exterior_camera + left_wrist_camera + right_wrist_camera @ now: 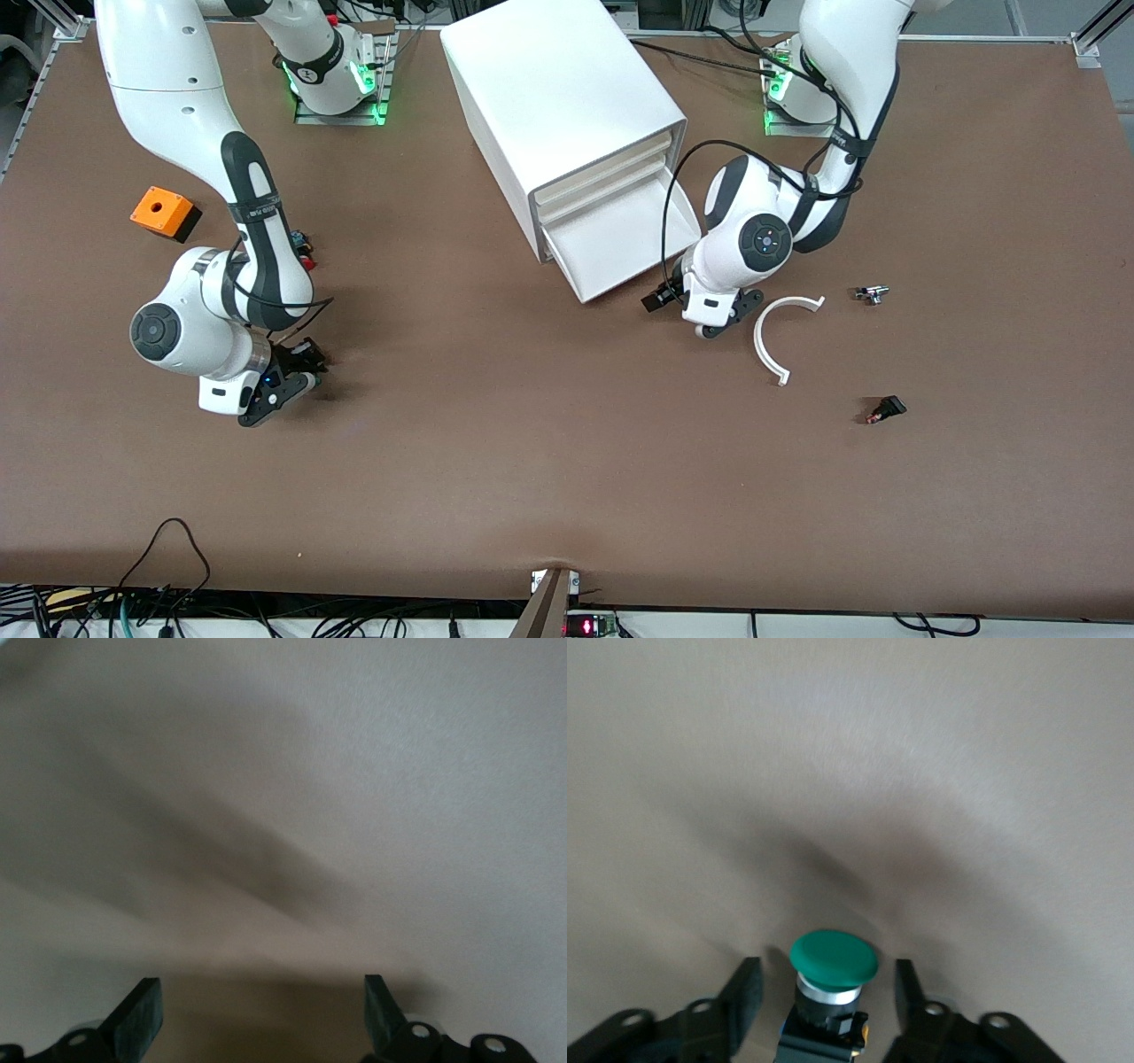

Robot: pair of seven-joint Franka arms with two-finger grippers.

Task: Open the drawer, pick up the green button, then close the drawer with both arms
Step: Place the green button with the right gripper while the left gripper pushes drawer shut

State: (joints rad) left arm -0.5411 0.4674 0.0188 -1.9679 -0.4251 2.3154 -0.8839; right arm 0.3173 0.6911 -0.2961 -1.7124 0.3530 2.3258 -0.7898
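You see the drawer (620, 248) pulled out of the white cabinet (558, 106) and not closed yet, the left hand (687, 306) wide open and empty near its front, and the right hand (297, 368) spread apart around the button (833, 970), now on the table (532, 461).
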